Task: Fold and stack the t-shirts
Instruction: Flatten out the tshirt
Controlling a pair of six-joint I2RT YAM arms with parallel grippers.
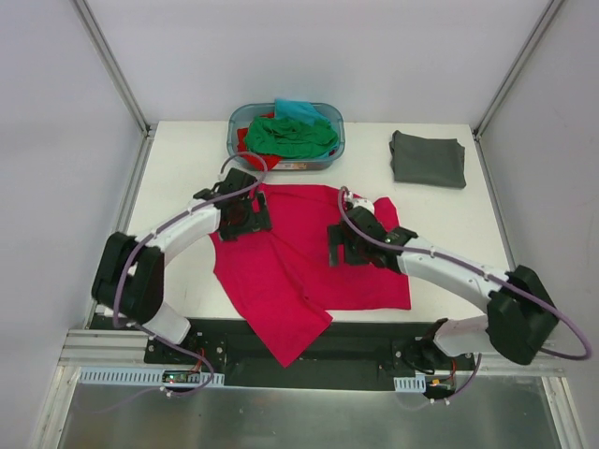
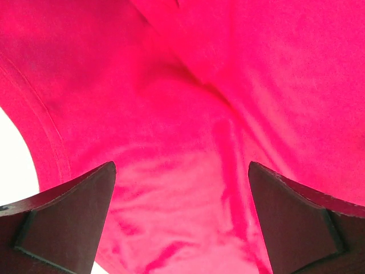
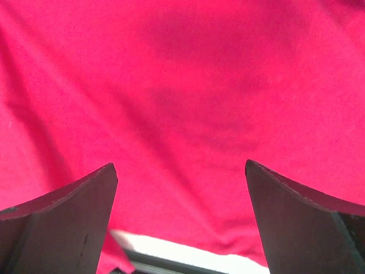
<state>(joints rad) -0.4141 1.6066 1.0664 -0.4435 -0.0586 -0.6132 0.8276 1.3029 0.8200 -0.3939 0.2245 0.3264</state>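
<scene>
while the left hand (image 1: 245, 217) and right hand (image 1: 342, 245) gape over it, the crimson t-shirt (image 1: 290, 281) stretches far-to-near.

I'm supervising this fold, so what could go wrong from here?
A corner of the crimson-pink t-shirt hangs over the near edge of the table; pulling that way might drag it off. The open left gripper sits over a crease and may pinch extra layers. The open right gripper hovers well in from the hem and could miss it.

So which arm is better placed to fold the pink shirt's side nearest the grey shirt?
Right, probably: the right tool is open over that half of the pink shirt; the left tool is near the basket.
</scene>
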